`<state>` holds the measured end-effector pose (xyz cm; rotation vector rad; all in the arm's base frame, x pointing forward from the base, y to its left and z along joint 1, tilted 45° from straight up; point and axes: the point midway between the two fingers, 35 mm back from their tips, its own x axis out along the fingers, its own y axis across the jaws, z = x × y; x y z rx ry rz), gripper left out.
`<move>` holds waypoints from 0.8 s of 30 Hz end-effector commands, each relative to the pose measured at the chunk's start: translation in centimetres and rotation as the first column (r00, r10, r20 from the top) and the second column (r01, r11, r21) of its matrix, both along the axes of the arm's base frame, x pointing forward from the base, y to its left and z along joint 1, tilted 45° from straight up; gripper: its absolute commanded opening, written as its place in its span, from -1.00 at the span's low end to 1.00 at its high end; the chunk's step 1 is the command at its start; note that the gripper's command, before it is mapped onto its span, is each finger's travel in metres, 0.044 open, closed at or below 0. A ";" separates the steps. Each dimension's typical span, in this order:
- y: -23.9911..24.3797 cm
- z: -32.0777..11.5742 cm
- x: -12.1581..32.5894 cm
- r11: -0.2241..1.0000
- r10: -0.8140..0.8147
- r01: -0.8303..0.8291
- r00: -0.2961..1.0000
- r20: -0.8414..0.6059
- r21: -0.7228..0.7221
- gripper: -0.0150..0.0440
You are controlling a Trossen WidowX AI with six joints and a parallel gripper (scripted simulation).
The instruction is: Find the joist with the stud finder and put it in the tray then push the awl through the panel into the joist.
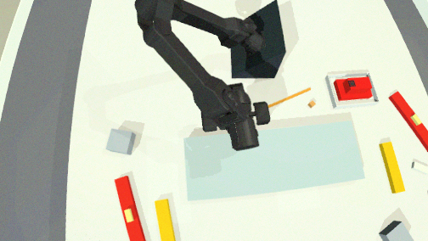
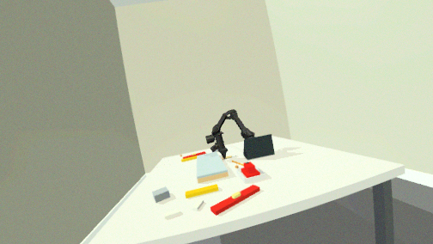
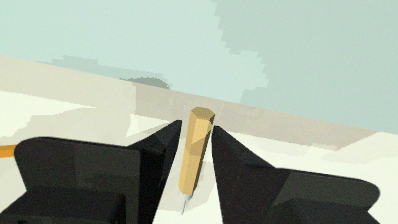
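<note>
- Red stud finder (image 1: 353,88) (image 2: 250,170) sits in the tray (image 1: 330,91) (image 2: 246,179). Parking step looks done; whether it located the joist first, these views can't confirm.
- Step in hand, by judgement: awl pickup, right at the grasp.
- Awl (image 3: 198,150) is beside the long edge of the floor panel (image 1: 276,161) (image 2: 211,165) (image 3: 300,50). Wooden handle shows between the fingertips, metal tip toward the bottom of the wrist view. Top and exterior views don't resolve it.
- Gripper (image 1: 238,120) (image 2: 223,157) (image 3: 197,128): jaws narrow, one either side of the handle. Thin gap seems to show on the left of the wrist view, the other side looks near touching. Can't tell if it's clamped.
- Next move: finish the squeeze, confirm both pads bear on the handle, then lift straight up until the tip clears the panel's top face.
- After that: traverse to the joist line, set the shaft vertical, push straight down once. Joist itself isn't visible, so the target has to come from the finder result.
- Risks: off-centre pinch could twist the slim handle; any tilt spoils the straight push. Early contact with the panel could leave a stray mark, and only one hole is allowed.
- Orange stick (image 1: 290,97) (image 2: 237,162) (image 3: 7,151) lies near the gripper; worth avoiding.
</note>
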<state>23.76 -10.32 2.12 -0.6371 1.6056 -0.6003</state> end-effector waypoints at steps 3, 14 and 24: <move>-0.1 0.0 -0.1 1.000 0.005 -0.005 1.000 -0.006 -0.003 -0.34; 2.8 2.4 0.8 1.000 0.008 -0.008 1.000 -0.004 0.009 -0.49; 7.2 6.9 0.8 1.000 0.006 -0.006 1.000 -0.006 0.008 -0.49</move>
